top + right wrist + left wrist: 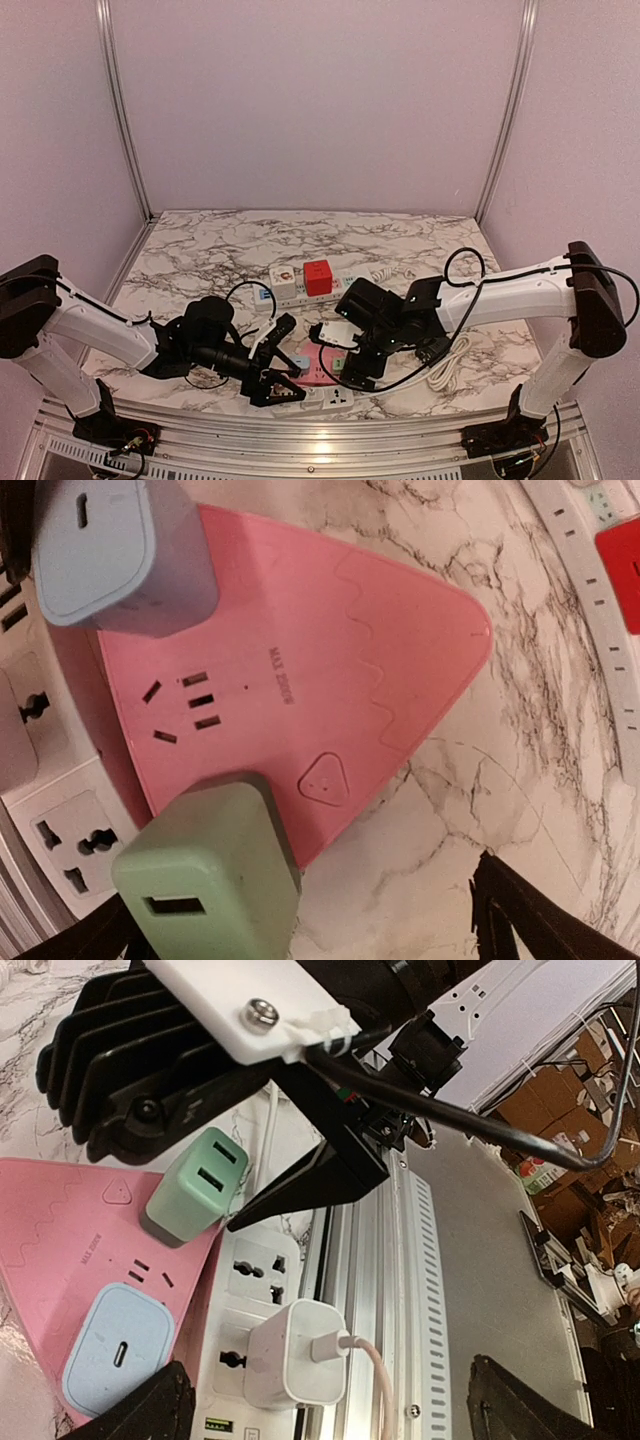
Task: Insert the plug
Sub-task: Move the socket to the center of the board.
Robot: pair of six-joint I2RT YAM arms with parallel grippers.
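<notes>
A white plug (300,1355) with a pale cable sits in the white power strip (258,1265) at the table's near edge. My left gripper (330,1412) is open, its fingers on either side of this plug and not touching it. A green plug (205,885) stands on a corner of the pink triangular strip (330,640), and a blue plug (110,550) stands on another corner. My right gripper (320,932) is open above the green plug, which is close to its left finger. In the top view both grippers (275,362) (338,345) meet over the pink strip (318,365).
A second white strip (352,283) lies further back with a red cube plug (318,277) and a white one (284,282). A coiled white cable (447,365) lies at the right. The metal table rail (400,1290) runs just beside the near strip.
</notes>
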